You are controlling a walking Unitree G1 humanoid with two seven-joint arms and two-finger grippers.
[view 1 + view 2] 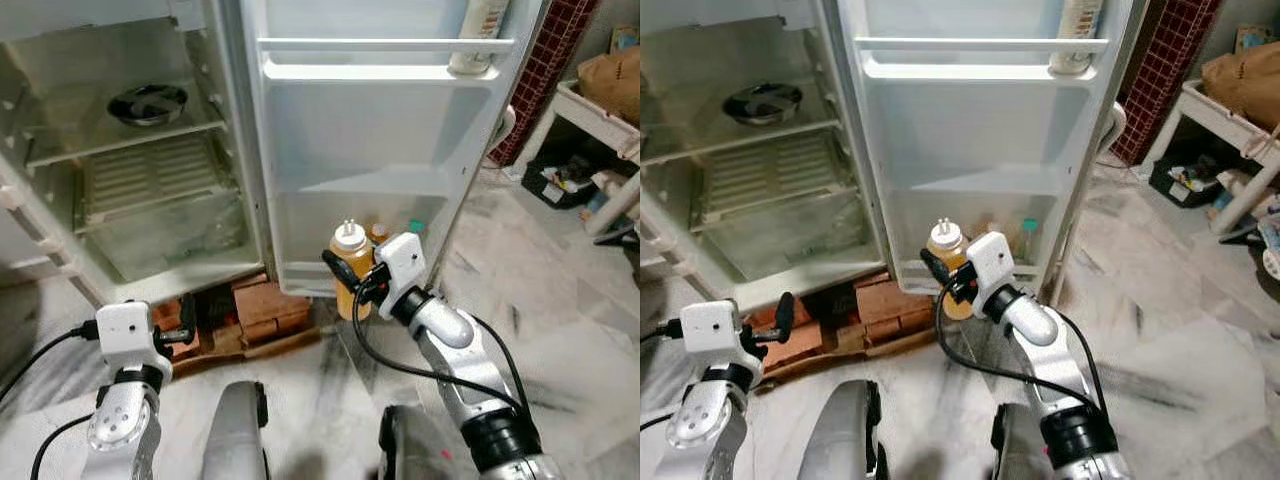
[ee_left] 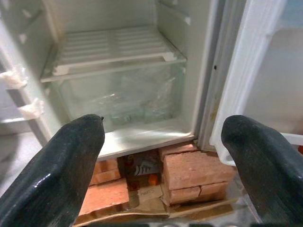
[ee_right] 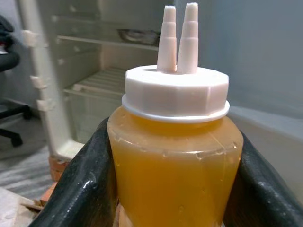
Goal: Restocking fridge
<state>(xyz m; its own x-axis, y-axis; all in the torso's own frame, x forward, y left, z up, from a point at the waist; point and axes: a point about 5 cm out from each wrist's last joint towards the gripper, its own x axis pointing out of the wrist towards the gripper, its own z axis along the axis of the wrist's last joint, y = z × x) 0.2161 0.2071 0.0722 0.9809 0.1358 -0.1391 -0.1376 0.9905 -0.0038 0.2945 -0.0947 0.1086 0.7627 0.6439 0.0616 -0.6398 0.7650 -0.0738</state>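
An orange squeeze bottle [image 1: 350,262] with a white twin-nozzle cap is held upright in my right gripper [image 1: 347,278], just in front of the bottom shelf of the open fridge door [image 1: 380,150]. The wrist view shows both black fingers pressed against the bottle's [image 3: 175,165] sides. In that bottom door shelf stand two small bottles, one with an orange cap [image 1: 378,232], one with a teal cap [image 1: 415,227]. My left gripper [image 1: 190,322] is low by the fridge's foot, open and holding nothing, its fingertips [image 2: 71,156] wide apart.
The fridge interior [image 1: 130,150] has a metal bowl [image 1: 147,103] on a shelf and a clear crisper drawer [image 1: 170,235] below. Bricks [image 1: 265,305] prop up the fridge. A tall bottle [image 1: 478,35] stands in the upper door shelf. A white rack [image 1: 600,110] with clutter stands at the right.
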